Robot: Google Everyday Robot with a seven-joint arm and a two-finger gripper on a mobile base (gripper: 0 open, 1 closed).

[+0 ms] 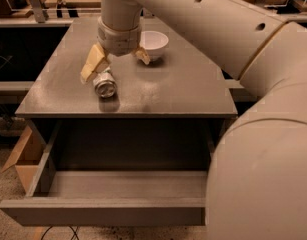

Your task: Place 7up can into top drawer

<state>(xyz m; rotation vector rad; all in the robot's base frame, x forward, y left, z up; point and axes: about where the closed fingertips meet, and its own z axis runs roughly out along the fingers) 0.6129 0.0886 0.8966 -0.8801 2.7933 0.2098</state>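
The 7up can [105, 83] lies on its side on the grey cabinet top [173, 91], its silver end facing the camera, near the front left. My gripper [115, 64] hangs just above and behind the can, open, with one tan finger [91, 64] left of the can and the other [143, 55] toward the bowl. The can is not held. The top drawer [108, 209] stands pulled out below the cabinet top, its inside bare.
A white bowl [154, 43] stands upright on the cabinet top behind and right of the gripper. My arm fills the right side of the view. A cardboard box [23, 156] sits on the floor at the left of the drawer.
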